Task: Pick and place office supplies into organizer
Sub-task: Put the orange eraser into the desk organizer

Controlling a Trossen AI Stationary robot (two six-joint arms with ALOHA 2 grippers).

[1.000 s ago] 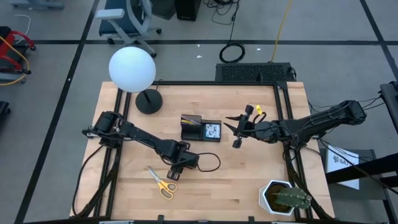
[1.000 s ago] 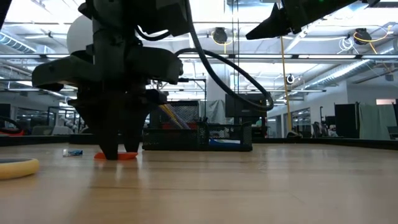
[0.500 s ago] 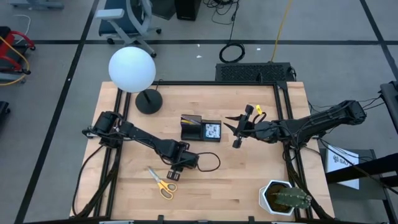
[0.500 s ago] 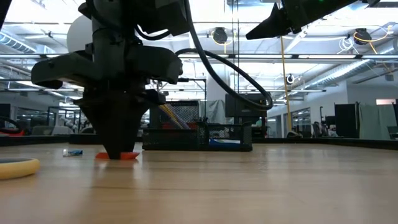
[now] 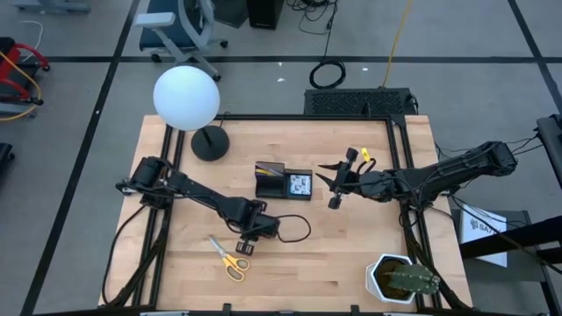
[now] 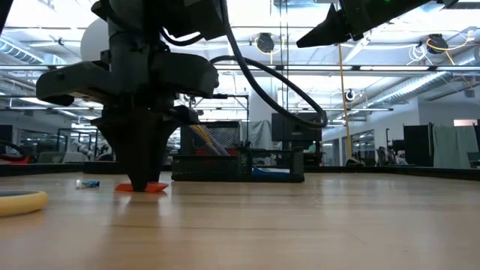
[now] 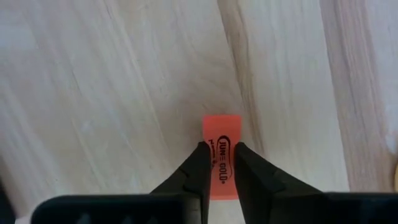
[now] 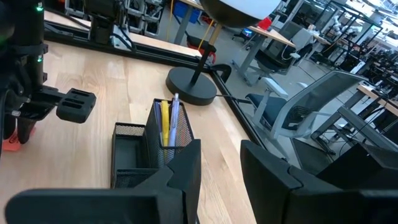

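Two fingers of the left gripper (image 7: pixel 217 163) pinch the red eraser (image 7: pixel 221 138) lying on the table (image 5: pixel 351 254); right gripper (image 5: pixel 334 186) hangs spread

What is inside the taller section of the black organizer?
In the organizer's taller section, slim pens stand upright: yellow and bluish-silver ones show. Their lower ends are hidden behind the mesh wall.
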